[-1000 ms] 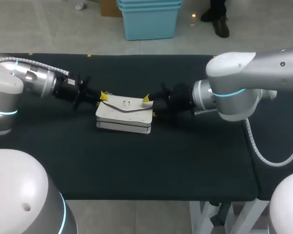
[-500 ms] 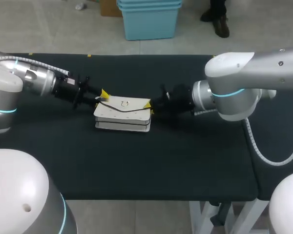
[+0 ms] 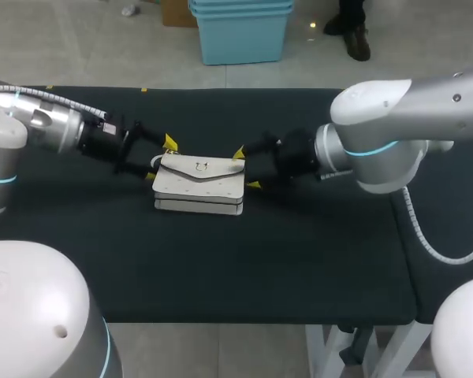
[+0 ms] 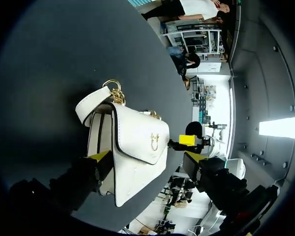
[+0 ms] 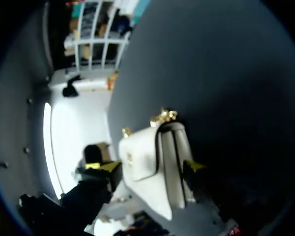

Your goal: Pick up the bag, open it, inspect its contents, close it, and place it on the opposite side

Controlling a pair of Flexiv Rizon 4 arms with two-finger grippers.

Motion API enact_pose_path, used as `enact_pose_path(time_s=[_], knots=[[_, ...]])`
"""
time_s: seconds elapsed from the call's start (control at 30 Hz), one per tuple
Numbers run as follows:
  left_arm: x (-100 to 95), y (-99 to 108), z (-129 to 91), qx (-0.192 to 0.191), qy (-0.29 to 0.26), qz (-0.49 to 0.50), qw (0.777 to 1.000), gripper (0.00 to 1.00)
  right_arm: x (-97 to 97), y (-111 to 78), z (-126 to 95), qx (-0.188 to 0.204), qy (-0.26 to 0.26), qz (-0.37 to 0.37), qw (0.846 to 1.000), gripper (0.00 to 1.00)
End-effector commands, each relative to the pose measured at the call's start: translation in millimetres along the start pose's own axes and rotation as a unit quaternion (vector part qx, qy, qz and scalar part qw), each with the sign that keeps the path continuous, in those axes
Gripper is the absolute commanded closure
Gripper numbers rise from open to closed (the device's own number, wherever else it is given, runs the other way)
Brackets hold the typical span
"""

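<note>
Item: dark table (image 3: 299, 260), its cloth-like top running from the near edge to the far edge. Item: white bag (image 3: 199, 187), lying flat on the table a little left of the middle and toward the far half. Its flap is folded down over the front, with a small gold clasp (image 3: 203, 165) at the middle of the flap. The left wrist view shows a short white strap loop and a gold chain link (image 4: 115, 92) at one end of the bag. Item: left gripper (image 3: 160, 159), at the bag's left end, its yellow-tipped fingers spread wide. One tip sits at the bag's near corner and the other above its far corner. In the left wrist view one finger lies right against the bag's edge, while the other stands clear of it. Item: right gripper (image 3: 246, 168), at the bag's right end, its fingers likewise parted. One tip is just beside the near right corner, the other over the far right corner, and the bag's end shows between them in the right wrist view. Neither gripper pinches the bag. Item: left arm (image 3: 55, 126) and right arm (image 3: 386, 138), entering low over the table's far half from either side.
</note>
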State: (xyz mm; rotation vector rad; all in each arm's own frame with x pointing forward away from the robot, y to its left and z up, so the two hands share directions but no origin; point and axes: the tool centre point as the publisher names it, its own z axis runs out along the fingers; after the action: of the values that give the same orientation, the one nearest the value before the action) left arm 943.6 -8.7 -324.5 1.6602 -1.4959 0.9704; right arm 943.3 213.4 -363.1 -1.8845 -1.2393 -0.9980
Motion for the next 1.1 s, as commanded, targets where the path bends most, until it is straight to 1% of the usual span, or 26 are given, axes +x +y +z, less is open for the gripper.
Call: enact_pose_path(time_s=[0.03, 0.1, 0.2, 0.33, 0.4, 0.43, 0.47, 0.53, 0.67, 0.83, 0.9, 0.93, 1.0, 1.03, 1.1], knots=[[-2.7, 12, -5, 0.005, 0.003, -0.003, 1.0, 0.15, 4.0, -2.4, -16, -0.012, -0.03, -0.008, 0.999, 0.0], [-4.9, 15, -4, 0.005, -0.005, -0.008, 1.0, 0.27, 4.5, 0.1, -23, -0.02, -0.047, -0.015, 0.999, 0.0], [-11.2, 16, -2, -0.002, -0.011, -0.018, 1.0, 0.3, 5.0, 4.1, -32, -0.031, -0.075, -0.028, 0.996, 0.0], [-18.9, 13, 0, -0.009, -0.014, -0.032, 0.999, 0.34, 4.5, 9.2, -43, -0.032, -0.1, -0.043, 0.993, 0.0], [-21.7, 11, 1, -0.01, -0.013, -0.038, 0.999, 0.5, 4.1, 12.0, -48, -0.043, -0.112, -0.047, 0.992, 0.0], [-22.5, 10, 2, -0.01, -0.014, -0.04, 0.999, 0.56, 3.9, 12.7, -49, -0.044, -0.115, -0.049, 0.991, 0.0], [-24.0, 9, 3, -0.012, -0.016, -0.043, 0.999, 0.76, 3.7, 14.0, -52, -0.043, -0.119, -0.052, 0.991, 0.0], [-26.5, 7, 4, -0.02, -0.022, -0.047, 0.998, 1.0, 3.1, 15.9, -57, -0.045, -0.128, -0.059, 0.989, 0.0], [-31.5, 2, 9, -0.024, -0.042, -0.056, 0.997, 1.0, 2.2, 20.7, -63, -0.04, -0.149, -0.075, 0.985, 0.0], [-35.6, -3, 10, -0.031, -0.047, -0.06, 0.997, 1.0, 3.8, 27.3, -74, -0.04, -0.163, -0.092, 0.982, 0.0], [-36.7, -5, 10, -0.033, -0.049, -0.061, 0.996, 1.0, 3.9, 30.7, -80, -0.035, -0.166, -0.103, 0.98, 0.0], [-37.2, -6, 9, -0.036, -0.051, -0.062, 0.996, 1.0, 3.7, 32.2, -82, -0.028, -0.165, -0.11, 0.98, 0.0], [-38.2, -8, 8, -0.044, -0.059, -0.062, 0.995, 1.0, 1.8, 34.6, -88, 0.008, -0.153, -0.123, 0.981, 0.0], [-39.0, -9, 8, -0.057, -0.068, -0.061, 0.994, 1.0, 1.8, 34.6, -88, 0.008, -0.153, -0.123, 0.981, 0.0], [-40.7, -10, 7, -0.063, -0.076, -0.062, 0.993, 1.0, 1.8, 34.6, -88, 0.008, -0.153, -0.123, 0.981, 0.0]])
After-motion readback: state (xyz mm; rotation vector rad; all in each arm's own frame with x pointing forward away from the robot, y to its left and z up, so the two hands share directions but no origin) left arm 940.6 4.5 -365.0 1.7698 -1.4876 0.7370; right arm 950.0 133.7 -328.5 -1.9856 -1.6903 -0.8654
